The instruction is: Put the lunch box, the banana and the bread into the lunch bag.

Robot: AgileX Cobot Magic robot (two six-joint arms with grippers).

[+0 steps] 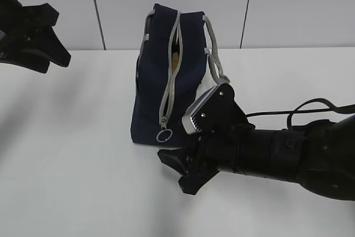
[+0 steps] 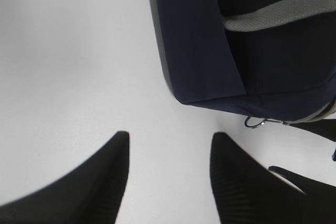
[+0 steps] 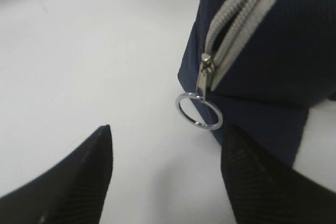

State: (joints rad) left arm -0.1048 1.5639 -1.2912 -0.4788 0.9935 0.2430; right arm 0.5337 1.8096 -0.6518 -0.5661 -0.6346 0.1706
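The lunch bag stands upright in the middle of the white table, its narrow zippered end turned toward the near side, and the zipper runs from the top down that end with the slider parked low, so the mouth gapes a little. Through that slit something golden-brown shows, quite possibly the bread, though it's too thin a sliver to be sure. The lunch box and the banana are nowhere in sight on the table; they may well be inside already, but the bag hides that. Down at the near end, the right gripper lies low over the table, just near of the bag's bottom corner, its jaws spread wide and holding nothing. From its wrist camera the metal ring pull hangs right ahead, between the two black fingers yet touching neither, which looks like a line-up to pinch that ring and run the zipper closed. The left gripper waits high at the far left, well apart from the bag, also spread and empty, likely kept clear so it doesn't crowd the work. The ring is thin and dangles freely, so it could slip aside as the fingers close.
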